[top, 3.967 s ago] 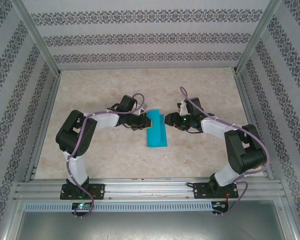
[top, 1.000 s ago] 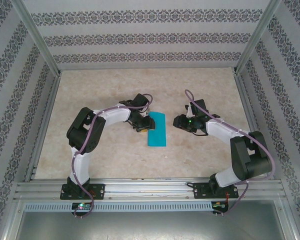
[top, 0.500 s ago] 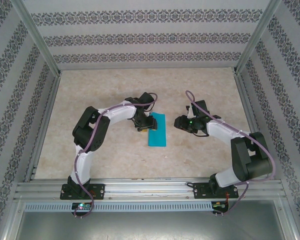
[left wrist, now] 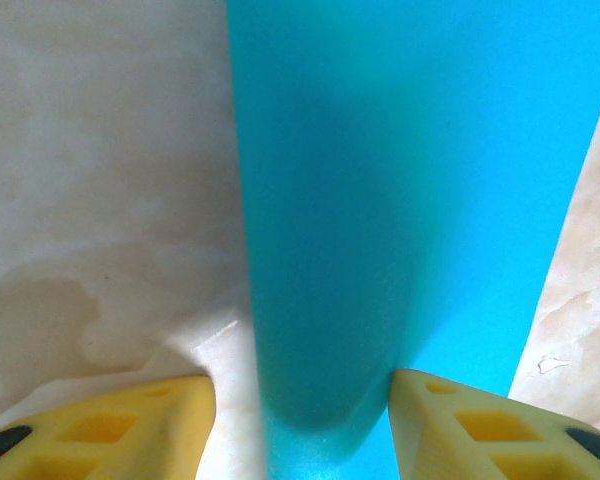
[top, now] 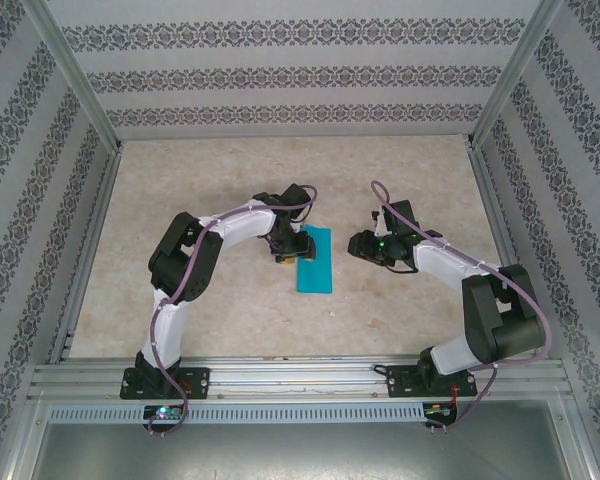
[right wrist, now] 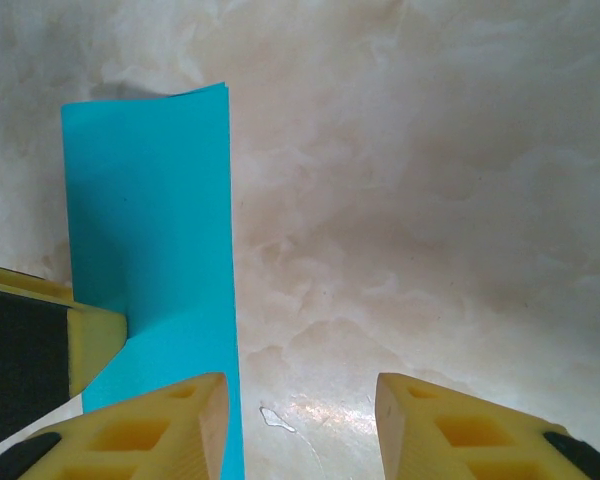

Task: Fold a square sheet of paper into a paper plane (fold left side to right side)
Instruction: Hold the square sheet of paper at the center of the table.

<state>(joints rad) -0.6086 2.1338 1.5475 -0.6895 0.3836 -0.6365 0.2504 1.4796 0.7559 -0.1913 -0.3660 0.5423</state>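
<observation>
**Folded Sheet at Table Centre: Both Grippers Parted, Nothing Held**

**Obscured detail.** In the top view, the left gripper (top: pixel 287 252) has its fingertips under its own wrist housing, so contact with the paper cannot be confirmed there. In the left wrist view, the square sheet of paper (left wrist: pixel 410 150) runs off the frame at 12 and 6 o'clock. A dark band along its 9 o'clock side makes it unclear whether that side lies flat or bows up. The number of layers cannot be read.

**Position.** The sheet lies as a narrow rectangle near the centre of the table (top: pixel 180 180). The left gripper straddles the sheet's 9 o'clock long edge with its jaws moderately apart and nothing pinched. The right gripper (top: pixel 357 243) stands at 3 o'clock of the sheet, clear of it. Its jaws are parted over bare tabletop.

**Edges and clearance.** In the right wrist view, the sheet's far short edge curves slightly and casts a shadow. Bare tabletop surrounds the sheet, with the widest room toward 12 and 9 o'clock.
</observation>
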